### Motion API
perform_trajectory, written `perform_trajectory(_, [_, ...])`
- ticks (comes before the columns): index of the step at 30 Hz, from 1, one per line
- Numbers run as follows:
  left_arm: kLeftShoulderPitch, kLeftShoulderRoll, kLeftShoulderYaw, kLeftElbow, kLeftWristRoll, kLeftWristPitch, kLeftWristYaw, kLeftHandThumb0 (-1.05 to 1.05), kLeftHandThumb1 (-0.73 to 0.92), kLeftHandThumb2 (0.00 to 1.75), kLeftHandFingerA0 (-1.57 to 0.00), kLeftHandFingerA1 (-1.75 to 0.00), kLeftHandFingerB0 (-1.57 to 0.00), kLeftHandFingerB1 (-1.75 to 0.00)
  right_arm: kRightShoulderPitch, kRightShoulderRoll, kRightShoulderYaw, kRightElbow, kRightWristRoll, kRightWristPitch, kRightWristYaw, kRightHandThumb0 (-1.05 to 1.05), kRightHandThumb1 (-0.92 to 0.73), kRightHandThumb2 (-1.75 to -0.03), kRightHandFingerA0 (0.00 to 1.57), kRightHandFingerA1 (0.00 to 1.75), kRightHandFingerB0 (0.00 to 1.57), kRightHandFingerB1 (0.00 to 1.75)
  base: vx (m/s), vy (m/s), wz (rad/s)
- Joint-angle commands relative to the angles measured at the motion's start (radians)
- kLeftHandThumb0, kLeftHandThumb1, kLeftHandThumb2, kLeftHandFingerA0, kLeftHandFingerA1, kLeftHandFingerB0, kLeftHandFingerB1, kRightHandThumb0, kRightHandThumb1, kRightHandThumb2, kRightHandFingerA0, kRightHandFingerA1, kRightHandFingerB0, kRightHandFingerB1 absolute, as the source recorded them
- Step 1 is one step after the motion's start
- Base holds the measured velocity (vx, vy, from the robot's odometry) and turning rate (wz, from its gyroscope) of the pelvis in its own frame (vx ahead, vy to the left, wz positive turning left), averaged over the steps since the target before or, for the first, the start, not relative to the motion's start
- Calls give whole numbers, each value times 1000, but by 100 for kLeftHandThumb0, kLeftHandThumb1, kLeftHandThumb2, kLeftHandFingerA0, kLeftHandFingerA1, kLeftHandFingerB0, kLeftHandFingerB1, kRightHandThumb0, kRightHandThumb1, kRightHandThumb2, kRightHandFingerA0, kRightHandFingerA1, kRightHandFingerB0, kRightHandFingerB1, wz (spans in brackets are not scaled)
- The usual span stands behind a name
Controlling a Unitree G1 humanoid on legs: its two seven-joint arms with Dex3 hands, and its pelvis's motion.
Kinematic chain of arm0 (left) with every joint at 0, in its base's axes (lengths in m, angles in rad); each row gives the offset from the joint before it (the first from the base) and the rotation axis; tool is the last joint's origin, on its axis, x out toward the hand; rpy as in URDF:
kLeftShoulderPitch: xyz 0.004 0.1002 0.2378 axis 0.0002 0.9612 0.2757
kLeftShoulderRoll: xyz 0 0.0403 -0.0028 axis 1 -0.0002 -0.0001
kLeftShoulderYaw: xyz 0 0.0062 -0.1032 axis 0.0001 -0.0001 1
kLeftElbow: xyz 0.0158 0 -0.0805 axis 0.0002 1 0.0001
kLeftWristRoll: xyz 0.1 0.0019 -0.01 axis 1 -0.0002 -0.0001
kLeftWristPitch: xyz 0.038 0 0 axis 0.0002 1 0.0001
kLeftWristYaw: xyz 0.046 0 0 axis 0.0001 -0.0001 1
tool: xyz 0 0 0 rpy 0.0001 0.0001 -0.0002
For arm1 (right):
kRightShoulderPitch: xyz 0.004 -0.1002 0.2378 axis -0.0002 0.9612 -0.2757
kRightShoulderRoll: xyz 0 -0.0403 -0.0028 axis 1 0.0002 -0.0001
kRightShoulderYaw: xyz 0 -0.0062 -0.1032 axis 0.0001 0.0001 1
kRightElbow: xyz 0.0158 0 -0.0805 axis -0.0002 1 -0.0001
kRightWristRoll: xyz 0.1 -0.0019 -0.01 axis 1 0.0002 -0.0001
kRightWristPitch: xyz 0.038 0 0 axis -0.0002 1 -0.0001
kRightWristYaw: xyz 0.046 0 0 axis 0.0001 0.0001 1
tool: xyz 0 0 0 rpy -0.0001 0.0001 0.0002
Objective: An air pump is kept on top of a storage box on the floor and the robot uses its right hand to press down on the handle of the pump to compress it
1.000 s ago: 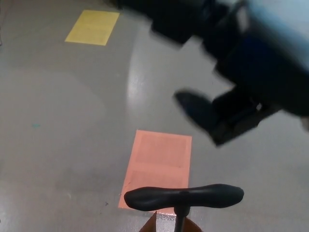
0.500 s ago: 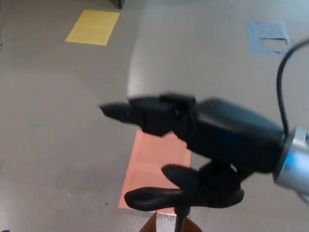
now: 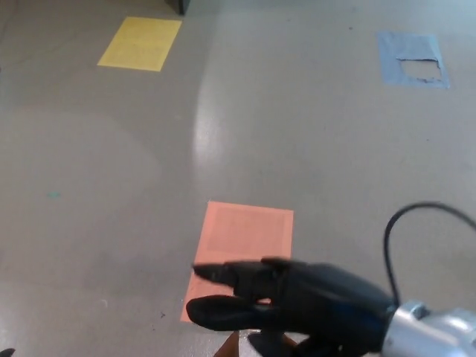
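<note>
The right hand (image 3: 312, 305) lies on the pump handle (image 3: 216, 312), fingers held out nearly straight. The push down looks just begun.

bare floor (image 3: 111, 186) beyond the fingertips (image 3: 204, 273): open passage. under the fingers: pump handle (image 3: 216, 312), touching, blocking descent.

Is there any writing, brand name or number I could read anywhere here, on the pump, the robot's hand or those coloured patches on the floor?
None. The pump handle, the right hand and the yellow, orange and blue floor patches show no text.
</note>
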Motion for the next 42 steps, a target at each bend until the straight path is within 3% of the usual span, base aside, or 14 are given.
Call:
perform_trajectory(1, [-6, 26, 9, 4, 0, -17, -22, -36, 47, 104, -1, -48, 0, -47, 62, 72, 123, 166, -175, -51, -78, -93, -86, -120, 0, 13, 0, 12, 0, 0, 0])
perform_trajectory(2, [-7, 27, 10, 4, 0, -15, -22, -73, 82, 64, -20, -30, -16, -28, 62, 91, 146, 209, -202, -57, -94, -94, -86, -119, 0, 13, 0, 12, 0, 0, 0])
perform_trajectory(7, [-5, 25, 12, 4, 2, -22, -16, -73, 82, 64, -22, -30, -17, -28, 30, 165, 245, 405, -327, -40, -149, -90, -82, -119, 0, 14, 0, 13, 0, 0, 0])
perform_trajectory(14, [11, 16, 2, 4, 11, -21, -11, -73, 82, 65, -22, -30, -16, -28, -33, 309, 379, 887, -473, -44, -370, -91, -82, -120, 0, 13, 0, 13, 0, 0, 0])
perform_trajectory(15, [15, 10, -1, 4, 13, -23, -10, -72, 82, 65, -22, -30, -16, -27, -46, 336, 391, 1011, -479, -60, -428, -92, -83, -120, 0, 12, 0, 11, 0, 0, 0])
perform_trajectory(24, [36, 6, 12, 4, -3, -33, -26, -74, 81, 65, -21, -30, -16, -27, -106, 461, 355, 1441, -408, -108, -520, -90, -85, -122, 0, 11, 0, 11, 0, 0, 0])
perform_trajectory(39, [47, -1, 2, 1, 4, -44, -30, -73, 82, 64, -25, -32, -17, -28, -140, 536, 305, 1719, -354, -155, -513, -91, -83, -118, 0, 11, 0, 12, 0, 0, 0])
perform_trajectory(40, [50, -2, -3, 0, 10, -45, -29, -77, 68, 93, -17, -42, -11, -38, -139, 540, 305, 1730, -355, -154, -514, -92, -84, -120, 0, 10, 0, 11, 0, 0, 0])
perform_trajectory(42, [55, -2, -7, 0, 13, -48, -30, -78, 68, 93, -17, -41, -11, -38, -134, 549, 308, 1753, -359, -155, -518, -92, -84, -120, 0, 10, 0, 11, 0, 0, 0])
